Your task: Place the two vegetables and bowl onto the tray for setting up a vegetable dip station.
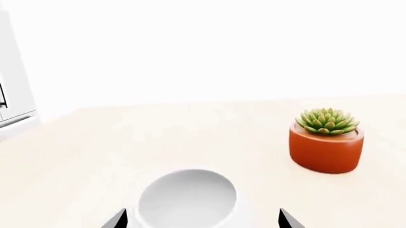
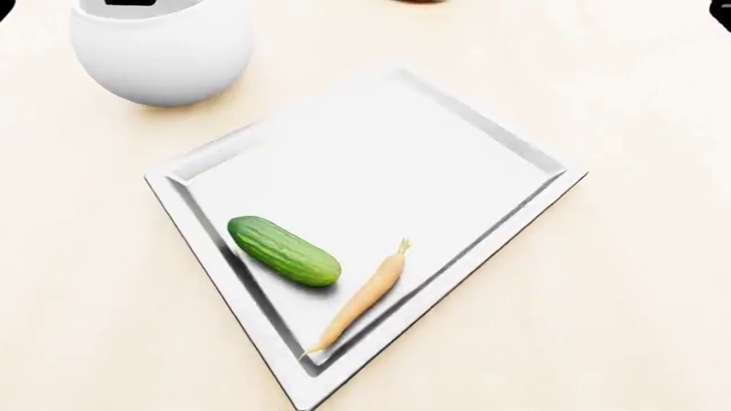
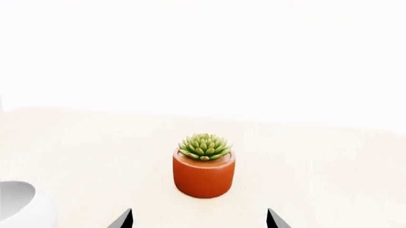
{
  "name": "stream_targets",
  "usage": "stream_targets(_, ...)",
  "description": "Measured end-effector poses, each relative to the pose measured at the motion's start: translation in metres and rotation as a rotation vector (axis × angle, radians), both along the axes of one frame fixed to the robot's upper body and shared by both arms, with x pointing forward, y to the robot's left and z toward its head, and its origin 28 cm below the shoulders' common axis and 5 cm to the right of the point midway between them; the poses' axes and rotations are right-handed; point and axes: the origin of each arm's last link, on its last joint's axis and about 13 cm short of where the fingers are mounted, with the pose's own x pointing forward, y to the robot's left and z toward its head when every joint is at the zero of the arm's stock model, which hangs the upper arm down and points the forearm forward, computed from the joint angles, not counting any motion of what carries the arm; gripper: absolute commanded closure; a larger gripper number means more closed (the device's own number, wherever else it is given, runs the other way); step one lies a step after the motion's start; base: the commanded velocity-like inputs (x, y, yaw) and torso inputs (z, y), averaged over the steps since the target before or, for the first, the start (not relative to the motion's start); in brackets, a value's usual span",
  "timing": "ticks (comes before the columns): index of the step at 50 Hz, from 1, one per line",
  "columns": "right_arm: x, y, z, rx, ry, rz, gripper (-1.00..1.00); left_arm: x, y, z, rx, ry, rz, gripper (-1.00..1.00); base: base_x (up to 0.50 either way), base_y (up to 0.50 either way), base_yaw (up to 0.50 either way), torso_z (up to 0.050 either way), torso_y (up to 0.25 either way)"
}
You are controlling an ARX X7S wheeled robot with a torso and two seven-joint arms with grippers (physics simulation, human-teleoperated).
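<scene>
The white tray (image 2: 457,171) lies on the table in the head view. The dark-green cucumber (image 2: 283,251) and the pale-orange carrot (image 2: 363,297) lie side by side in its near part. The white bowl (image 2: 160,56) stands on the table just past the tray's far left corner, off the tray. In the left wrist view my left gripper (image 1: 201,221) is open, with a fingertip on each side of the bowl (image 1: 187,197) and its mouth between them. My right gripper (image 3: 199,219) is open and empty and faces the plant pot. The bowl's edge (image 3: 19,204) shows beside it.
A terracotta pot with a green succulent (image 3: 204,173) stands on the table to the right of the bowl, also in the left wrist view (image 1: 326,145). A white cabinet (image 1: 13,95) stands past the table's far left edge.
</scene>
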Motion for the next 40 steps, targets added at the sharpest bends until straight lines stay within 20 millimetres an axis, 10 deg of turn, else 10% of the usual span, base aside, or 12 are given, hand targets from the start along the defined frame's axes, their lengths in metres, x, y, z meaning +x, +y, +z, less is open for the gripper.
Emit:
stream_targets(15,-0.001,-0.013,0.003,0.024,-0.051,-0.062,-1.0,0.001,0.001,0.0,0.0,0.001,0.008,-1.0,0.02,0.44,0.0,0.0,0.0)
stream_targets(40,-0.004,-0.019,0.009,0.002,-0.109,-0.098,-1.0,0.004,0.001,-0.003,0.0,0.015,0.009,-1.0,0.22,0.0,0.0,0.0,0.001)
